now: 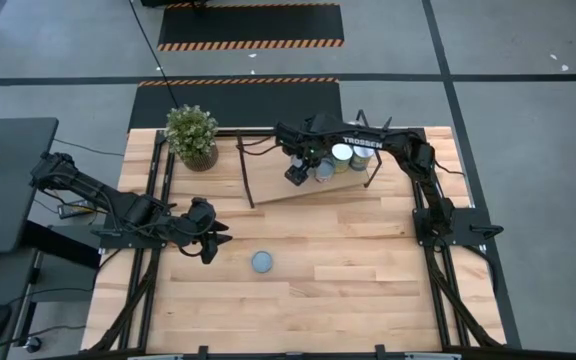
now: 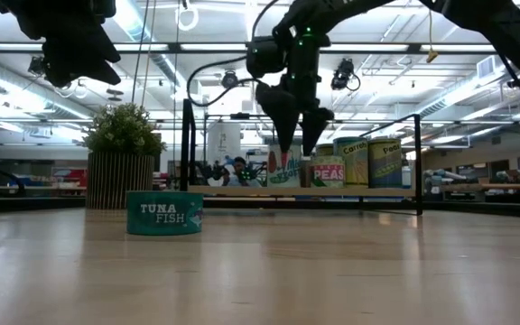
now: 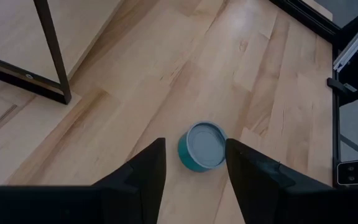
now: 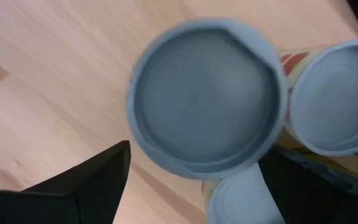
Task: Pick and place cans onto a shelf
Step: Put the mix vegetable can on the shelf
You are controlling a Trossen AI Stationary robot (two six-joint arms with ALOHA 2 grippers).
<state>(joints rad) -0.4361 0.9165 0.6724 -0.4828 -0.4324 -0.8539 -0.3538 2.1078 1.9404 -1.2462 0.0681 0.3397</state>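
While the right hand [image 2: 296,149] hovers with fingers apart, a can [image 4: 207,102] stands just below — on the shelf [image 1: 298,190].

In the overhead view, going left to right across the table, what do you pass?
Left arm's dark tool → green potted plant → flat teal tuna can with a grey lid → right arm's dark tool → cluster of silvery-topped cans on the light wooden shelf.

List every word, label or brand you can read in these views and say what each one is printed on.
"TUNA FISH": on the teal can standing on the tabletop.
"PEAS": on a can on the shelf.
"Carrots" (partly readable): on the taller can behind it.
"TROSSEN": on the right arm.
The other shelf can labels are too small or hidden to read.
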